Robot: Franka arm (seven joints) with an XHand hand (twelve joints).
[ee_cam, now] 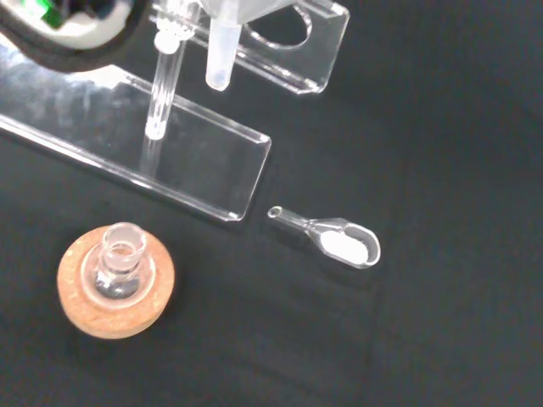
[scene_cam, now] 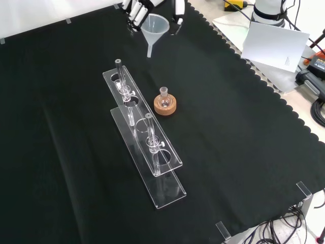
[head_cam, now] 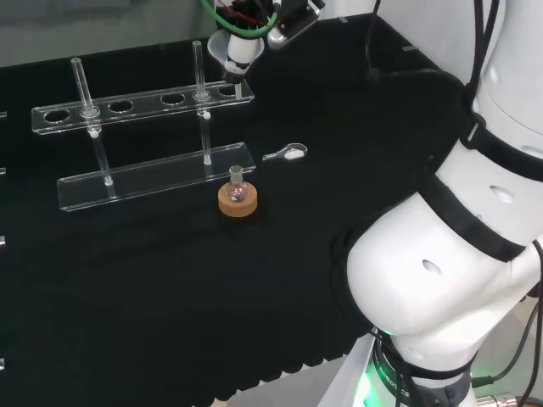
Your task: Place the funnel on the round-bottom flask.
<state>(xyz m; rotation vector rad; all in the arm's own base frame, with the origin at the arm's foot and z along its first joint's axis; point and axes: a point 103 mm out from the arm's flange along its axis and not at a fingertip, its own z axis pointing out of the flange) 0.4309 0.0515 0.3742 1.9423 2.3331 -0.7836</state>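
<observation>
At the front view's top edge, the black and white hand (scene_cam: 137, 9) gripped the clear plastic funnel (scene_cam: 155, 28) above black cloth (scene_cam: 244, 152); the small round-bottom glass flask (scene_cam: 164, 96) on its cork ring (scene_cam: 165, 107) stood mid-frame beside the clear acrylic rack (scene_cam: 144, 134).

Front view: small round-bottom glass flask (scene_cam: 164, 95) sits in round cork ring stand (scene_cam: 165, 105), just right of two-tier clear plastic rack (scene_cam: 152, 152). Clear funnel (scene_cam: 154, 28) behind them, in hand (scene_cam: 136, 11).

I'm looking at a lab bench — black cloth (scene_cam: 244, 152), a clear test-tube rack (scene_cam: 144, 134), a flask (head_cam: 237, 188) on its cork ring (head_cam: 237, 202).
</observation>
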